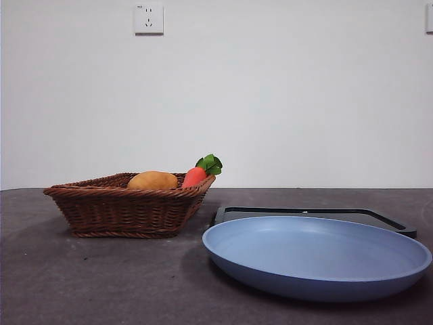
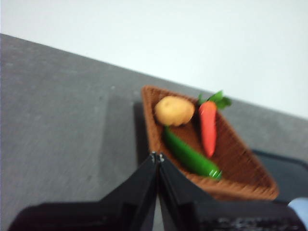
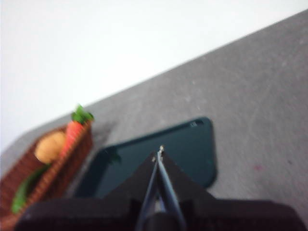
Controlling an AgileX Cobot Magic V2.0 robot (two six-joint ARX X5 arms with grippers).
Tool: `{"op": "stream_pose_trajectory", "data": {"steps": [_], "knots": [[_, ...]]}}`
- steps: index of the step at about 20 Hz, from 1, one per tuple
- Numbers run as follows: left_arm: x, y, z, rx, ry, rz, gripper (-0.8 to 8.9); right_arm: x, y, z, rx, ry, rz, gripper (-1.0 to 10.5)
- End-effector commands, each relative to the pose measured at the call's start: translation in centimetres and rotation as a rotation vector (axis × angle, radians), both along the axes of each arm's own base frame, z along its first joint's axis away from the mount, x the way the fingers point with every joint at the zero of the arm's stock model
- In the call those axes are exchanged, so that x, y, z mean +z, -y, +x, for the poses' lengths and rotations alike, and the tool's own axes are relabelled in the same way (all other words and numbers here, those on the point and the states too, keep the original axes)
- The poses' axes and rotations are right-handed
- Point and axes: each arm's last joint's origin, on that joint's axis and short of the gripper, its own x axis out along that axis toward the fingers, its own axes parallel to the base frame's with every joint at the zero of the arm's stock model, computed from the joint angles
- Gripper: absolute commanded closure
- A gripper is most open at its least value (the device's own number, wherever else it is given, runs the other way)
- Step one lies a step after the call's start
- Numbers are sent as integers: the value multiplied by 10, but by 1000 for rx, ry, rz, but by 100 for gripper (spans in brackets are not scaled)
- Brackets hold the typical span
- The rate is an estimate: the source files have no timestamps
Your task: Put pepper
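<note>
The dark-green pepper (image 2: pixel 191 154) lies inside the brown wicker basket (image 2: pixel 250 179), in front of the tan potato (image 2: pixel 174 110) and the red-orange carrot (image 2: pixel 208 126). My left gripper (image 2: pixel 157 156) is shut and empty, hovering well short of the basket. From the right wrist view the pepper (image 3: pixel 25 190) shows as a green strip in the basket (image 3: pixel 72 161). My right gripper (image 3: pixel 158 154) is shut and empty, well short of the dark tray (image 3: pixel 192 149). In the front view the pepper is hidden by the basket (image 1: pixel 128 206) wall, and neither gripper shows.
A blue plate (image 1: pixel 318 254) sits at the front right, with the flat dark tray (image 1: pixel 314 212) right behind it. Potato (image 1: pixel 153 181) and carrot (image 1: pixel 196 176) rise over the basket rim. A wall socket (image 1: pixel 149 19) is on the white wall.
</note>
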Motion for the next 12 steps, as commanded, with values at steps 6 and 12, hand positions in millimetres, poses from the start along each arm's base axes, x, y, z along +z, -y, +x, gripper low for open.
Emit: {"op": "stream_pose_trajectory", "data": {"steps": [6, 12], "knots": [[53, 1, -9, -26, -21, -44, 807, 60, -1, -5, 33, 35, 25, 941], [87, 4, -3, -161, -124, 21, 807, 101, -4, 1, 144, -103, -90, 941]]}}
